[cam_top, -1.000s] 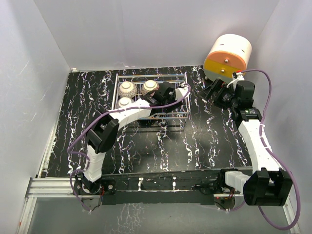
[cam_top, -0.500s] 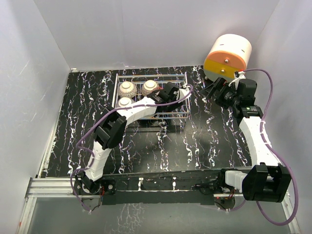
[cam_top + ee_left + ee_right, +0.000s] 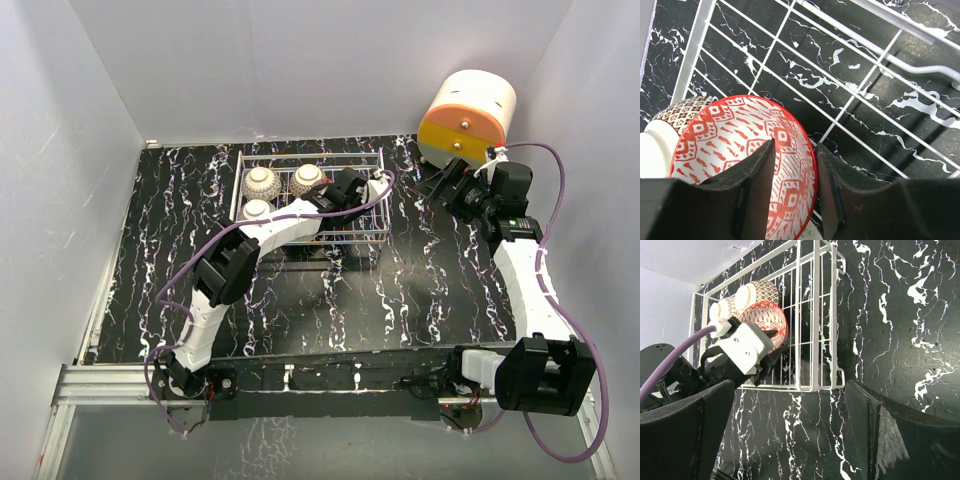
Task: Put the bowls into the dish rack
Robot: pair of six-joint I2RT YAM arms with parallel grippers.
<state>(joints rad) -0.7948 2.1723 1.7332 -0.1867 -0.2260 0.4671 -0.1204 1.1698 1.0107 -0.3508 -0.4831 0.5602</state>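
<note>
The white wire dish rack (image 3: 365, 215) stands at the back middle of the table. Three bowls (image 3: 260, 181) sit upside down in its left part. My left gripper (image 3: 328, 194) reaches into the rack and is closing on the rim of the red patterned bowl (image 3: 735, 145), one finger inside and one outside. The bowl is tilted, beside a brown-and-white bowl (image 3: 677, 114). In the right wrist view the red bowl (image 3: 771, 319) leans next to two upturned bowls (image 3: 756, 292). My right gripper (image 3: 441, 186) is open and empty, to the right of the rack.
The round orange-and-cream drawer unit (image 3: 466, 116) stands at the back right, just behind my right gripper. The rack's right half (image 3: 812, 315) shows bare grid. White walls close in the black marbled table (image 3: 330, 300) on three sides.
My left gripper has moved down a little to the rim of the red bowl. My right arm has barely moved.
</note>
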